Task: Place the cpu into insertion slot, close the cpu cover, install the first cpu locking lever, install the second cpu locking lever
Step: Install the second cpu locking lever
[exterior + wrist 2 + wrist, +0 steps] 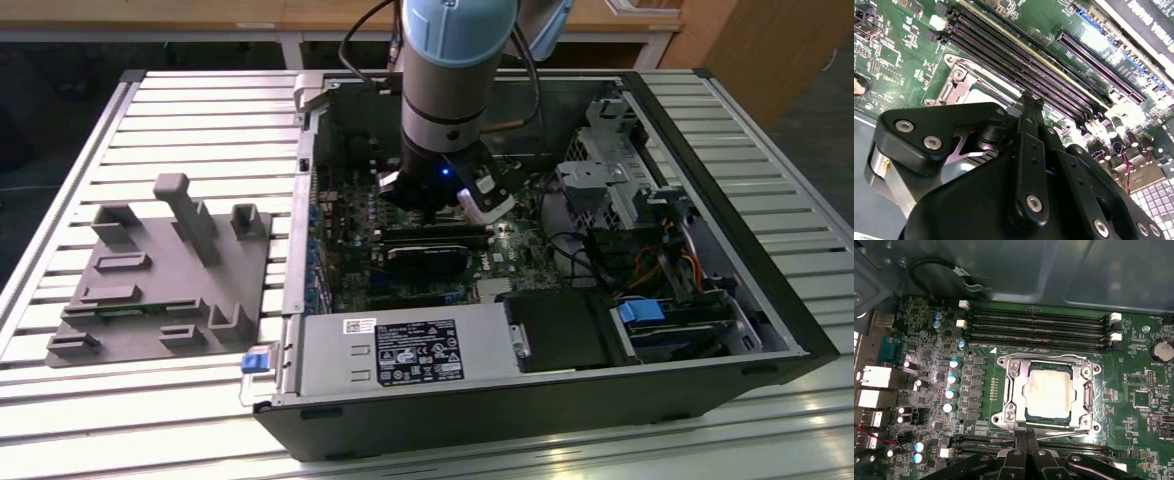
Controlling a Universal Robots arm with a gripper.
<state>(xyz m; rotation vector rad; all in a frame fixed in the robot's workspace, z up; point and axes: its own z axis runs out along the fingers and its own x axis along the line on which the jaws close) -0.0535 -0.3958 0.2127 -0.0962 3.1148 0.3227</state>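
The silvery cpu [1049,390] lies flat in the insertion slot [1002,361] on the green board. The cpu cover [1046,361] is down over it, framing the chip through its window. A thin lever rod [1059,427] runs along the socket edge nearest my fingers. My gripper [1025,436] is shut, its two black fingertips pressed together and touching that edge of the socket frame. In the second wrist view the gripper [1030,97] stands just past the socket [956,80]. In the exterior view the gripper [445,205] reaches down inside the open computer case [747,300].
Long black memory slots [1039,330] run beside the socket, with more [1074,444] on the fingers' side. Capacitors [954,380] stand close by. A black card [424,258], a power supply [400,350] and a drive cage [601,190] crowd the case. A grey fixture [160,270] lies outside.
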